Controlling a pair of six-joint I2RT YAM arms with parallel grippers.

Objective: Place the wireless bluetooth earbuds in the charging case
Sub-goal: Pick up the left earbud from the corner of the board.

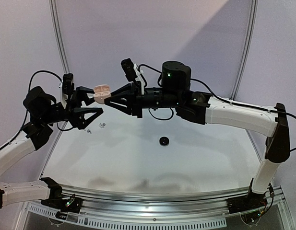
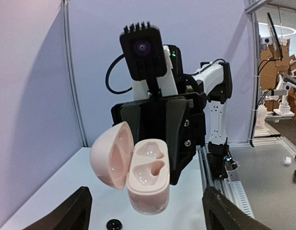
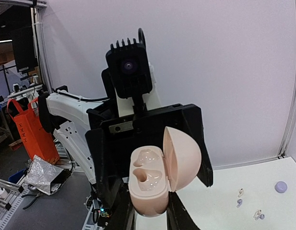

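My right gripper (image 1: pixel 107 98) is shut on a pale pink charging case (image 1: pixel 102 90) and holds it in the air above the far left of the table. The case's lid is open and both cavities are empty, as the left wrist view (image 2: pixel 147 179) and the right wrist view (image 3: pixel 148 184) show. My right fingers (image 3: pixel 124 215) clamp the case's base. My left gripper (image 1: pixel 97 102) is open and empty, facing the case, with its fingers (image 2: pixel 71 213) spread wide. Several tiny earbuds (image 1: pixel 102 125) lie on the table below; they also show in the right wrist view (image 3: pixel 239 202).
A small round black puck (image 1: pixel 163 141) lies mid-table and also shows in the left wrist view (image 2: pixel 113 224). A lavender puck (image 3: pixel 280 186) lies near the earbuds. White walls close the back and sides.
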